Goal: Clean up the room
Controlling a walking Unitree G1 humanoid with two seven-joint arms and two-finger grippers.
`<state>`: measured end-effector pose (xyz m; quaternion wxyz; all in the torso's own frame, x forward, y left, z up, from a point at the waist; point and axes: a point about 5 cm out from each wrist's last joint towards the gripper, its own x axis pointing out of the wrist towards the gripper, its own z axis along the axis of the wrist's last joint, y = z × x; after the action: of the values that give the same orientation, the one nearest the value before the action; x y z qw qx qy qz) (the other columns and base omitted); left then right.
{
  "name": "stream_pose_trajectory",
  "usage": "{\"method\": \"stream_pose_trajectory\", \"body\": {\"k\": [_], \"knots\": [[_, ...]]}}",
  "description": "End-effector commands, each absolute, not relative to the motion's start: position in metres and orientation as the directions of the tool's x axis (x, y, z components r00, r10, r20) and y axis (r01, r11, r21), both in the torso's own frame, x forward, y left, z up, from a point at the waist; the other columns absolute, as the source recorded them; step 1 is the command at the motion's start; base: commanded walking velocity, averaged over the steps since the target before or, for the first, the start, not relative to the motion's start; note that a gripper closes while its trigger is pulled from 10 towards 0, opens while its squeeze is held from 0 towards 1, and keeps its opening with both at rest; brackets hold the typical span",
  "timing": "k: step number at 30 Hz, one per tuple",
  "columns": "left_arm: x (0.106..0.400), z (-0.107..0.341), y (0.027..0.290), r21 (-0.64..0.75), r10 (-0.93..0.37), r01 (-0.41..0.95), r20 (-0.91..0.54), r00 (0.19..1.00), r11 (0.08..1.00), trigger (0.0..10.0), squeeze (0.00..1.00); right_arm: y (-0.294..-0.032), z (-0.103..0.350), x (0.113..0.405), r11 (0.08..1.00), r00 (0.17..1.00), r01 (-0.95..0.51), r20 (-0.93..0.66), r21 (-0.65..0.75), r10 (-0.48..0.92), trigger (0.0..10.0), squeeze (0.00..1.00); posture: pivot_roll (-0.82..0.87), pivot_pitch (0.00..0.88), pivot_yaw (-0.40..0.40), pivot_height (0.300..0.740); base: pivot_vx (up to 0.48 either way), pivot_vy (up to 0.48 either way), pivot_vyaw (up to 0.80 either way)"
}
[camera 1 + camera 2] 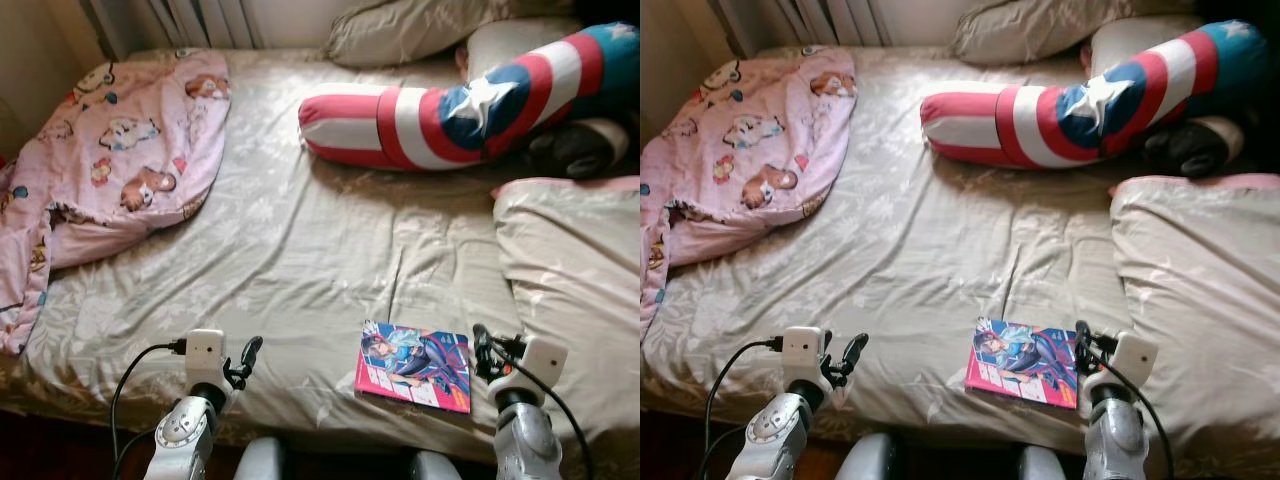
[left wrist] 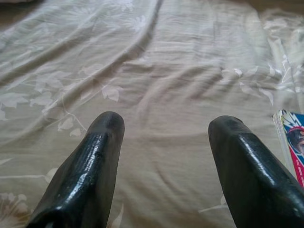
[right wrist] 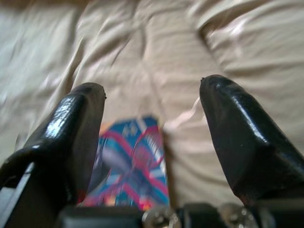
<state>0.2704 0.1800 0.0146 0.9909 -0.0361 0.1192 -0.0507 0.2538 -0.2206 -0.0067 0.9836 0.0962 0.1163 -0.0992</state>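
Both hands open: right hand over comic book on bed, left hand beside it.

Colourful comic book, lying flat, near edge of bed

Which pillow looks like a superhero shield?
The long star-striped pillow, red, white and blue with a white star. The plain pillow behind it is just beige.

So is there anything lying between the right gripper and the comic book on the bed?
Nothing visible. The right gripper, fingers open, sits just beside the comic book at its right edge, with only bare bedsheet between them. The left gripper is off to the book's other side.
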Motion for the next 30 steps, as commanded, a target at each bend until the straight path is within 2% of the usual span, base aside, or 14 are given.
{"method": "stream_pose_trajectory", "body": {"k": [1,4,8,17,23,30], "knots": [[0.268,0.006,0.184,-0.113,-0.075,0.046,-0.267,0.961,0.993,10.0,0.00,-0.211,-0.019,0.247,0.963,0.940,0.190,-0.319,0.192,-0.121,10.0,0.00,0.05,0.021,0.035,0.693,0.000,0.000,0.00],[0.267,-0.001,0.185,-0.127,-0.059,0.021,-0.306,0.950,0.992,10.0,0.00,-0.199,-0.031,0.239,0.975,0.915,0.127,-0.402,0.180,-0.045,10.0,0.00,0.05,0.005,0.030,0.713,0.000,0.000,0.00],[0.268,-0.005,0.185,-0.117,-0.061,0.022,-0.337,0.939,0.993,10.0,0.00,-0.195,-0.038,0.236,0.978,0.891,0.114,-0.454,0.174,-0.023,10.0,0.00,0.06,0.000,0.028,0.738,0.000,0.000,0.00],[0.261,-0.023,0.185,-0.094,-0.064,0.022,-0.465,0.883,0.995,10.0,0.00,-0.188,-0.054,0.224,0.981,0.805,0.118,-0.593,0.154,-0.003,10.0,0.00,0.05,0.000,0.036,0.740,0.000,0.000,0.00],[0.241,-0.044,0.194,-0.077,-0.003,-0.053,-0.595,0.803,0.996,10.0,0.00,-0.192,-0.067,0.208,0.973,0.727,0.181,-0.686,0.141,-0.035,10.0,0.00,0.05,0.000,0.036,0.740,0.000,0.000,0.00],[0.227,-0.054,0.197,-0.058,0.037,-0.098,-0.653,0.757,0.993,10.0,0.00,-0.195,-0.072,0.200,0.974,0.698,0.196,-0.713,0.114,-0.057,10.0,0.00,0.04,0.000,0.038,0.740,0.000,0.000,0.00]]}}
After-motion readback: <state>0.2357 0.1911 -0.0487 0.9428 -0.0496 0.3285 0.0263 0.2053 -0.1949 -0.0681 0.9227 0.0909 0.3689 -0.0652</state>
